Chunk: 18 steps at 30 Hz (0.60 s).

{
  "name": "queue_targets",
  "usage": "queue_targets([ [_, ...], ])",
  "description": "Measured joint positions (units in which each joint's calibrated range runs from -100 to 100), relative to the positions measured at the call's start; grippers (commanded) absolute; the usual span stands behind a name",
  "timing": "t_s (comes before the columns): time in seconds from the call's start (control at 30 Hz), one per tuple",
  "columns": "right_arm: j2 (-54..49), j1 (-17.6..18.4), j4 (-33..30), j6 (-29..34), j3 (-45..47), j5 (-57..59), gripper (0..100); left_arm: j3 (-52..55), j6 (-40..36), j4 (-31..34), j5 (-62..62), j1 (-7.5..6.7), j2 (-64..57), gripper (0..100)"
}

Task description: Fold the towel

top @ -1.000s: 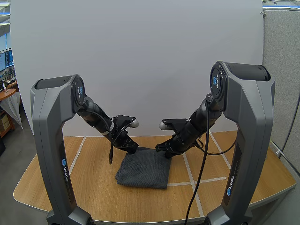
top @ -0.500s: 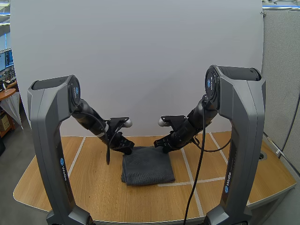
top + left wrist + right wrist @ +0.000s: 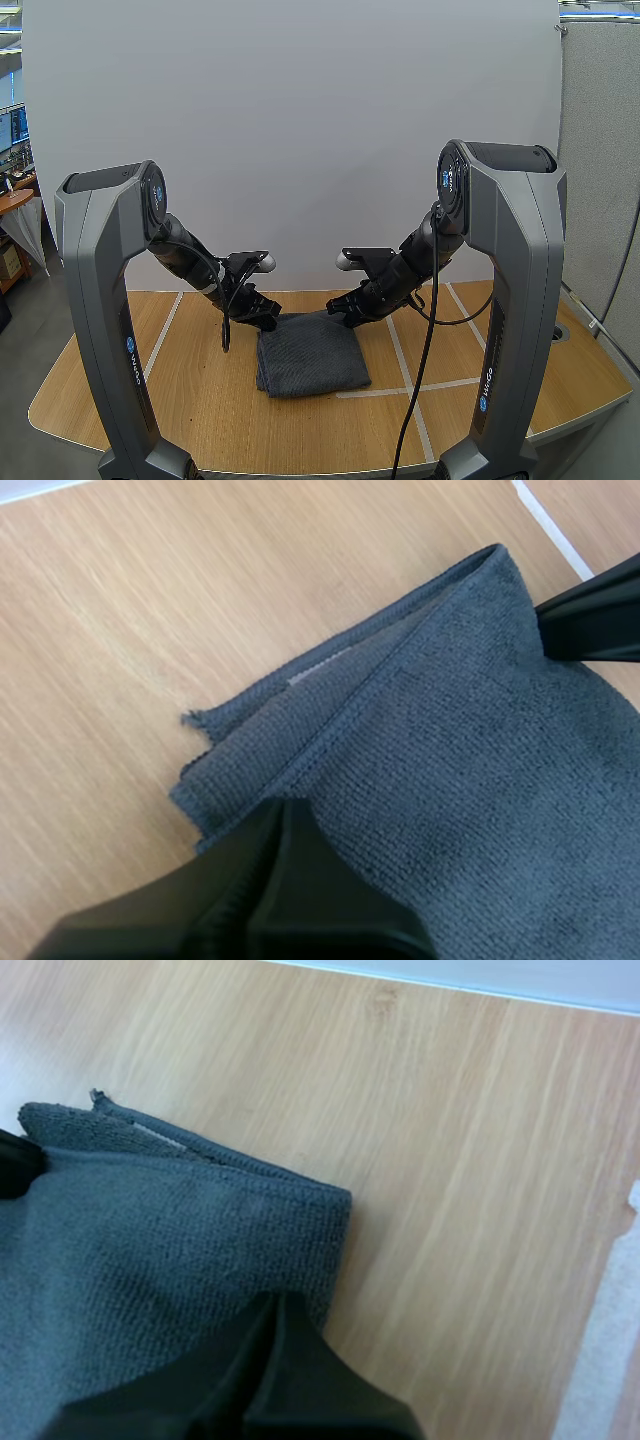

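Observation:
A dark grey towel (image 3: 312,355) lies folded in a rough square at the middle of the wooden table (image 3: 180,400). My left gripper (image 3: 268,322) is down at the towel's far left corner, and my right gripper (image 3: 335,312) is at its far right corner. In the left wrist view the fingers form one dark wedge (image 3: 285,805), pinched on the towel's (image 3: 480,780) hemmed edge, with the right gripper's dark tip (image 3: 590,620) across the cloth. The right wrist view shows the same wedge (image 3: 275,1300) on the towel (image 3: 150,1250) near its corner.
White tape lines (image 3: 400,360) run across the tabletop right of the towel. The two arms' tall grey bases stand at the near left and near right. Bare wood lies on both sides of the towel and in front of it.
Both grippers stayed about where they were, still low at the far edge. The towel hardly moved and still lies flat and roughly square, about as far from the front edge.

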Motion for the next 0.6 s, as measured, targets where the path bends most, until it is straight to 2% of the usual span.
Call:
queue_targets([
  [0.13, 0.00, 0.00, 0.00, 0.00, -0.11, 0.20, 0, 0.00, 0.26, -0.57, 0.26, 0.00, 0.00, 0],
  [0.17, 0.00, 0.00, 0.00, 0.22, -0.11, 4.11, 0, 0.00, 0.26, -1.37, 0.26, 0.11, 0.00, 0],
  [0.23, -0.54, 0.00, -2.01, 1.70, -0.11, 4.64, 0, 0.00, 1.79, -1.49, 1.48, 0.10, 0.00, 0],
  [0.37, -7.92, -0.82, -5.82, 4.88, -0.11, 8.63, 0, -1.42, 1.99, -0.46, 8.81, 0.18, -1.12, 0],
  [0.43, -15.13, -2.12, -8.70, 7.12, -0.11, 12.56, 0, -1.56, 1.99, 0.15, 13.50, 0.32, -7.57, 0],
  [0.6, -24.39, -4.14, -14.68, 10.28, -0.11, 21.36, 0, -1.72, 1.31, 0.29, 22.93, 1.03, -17.47, 0],
])
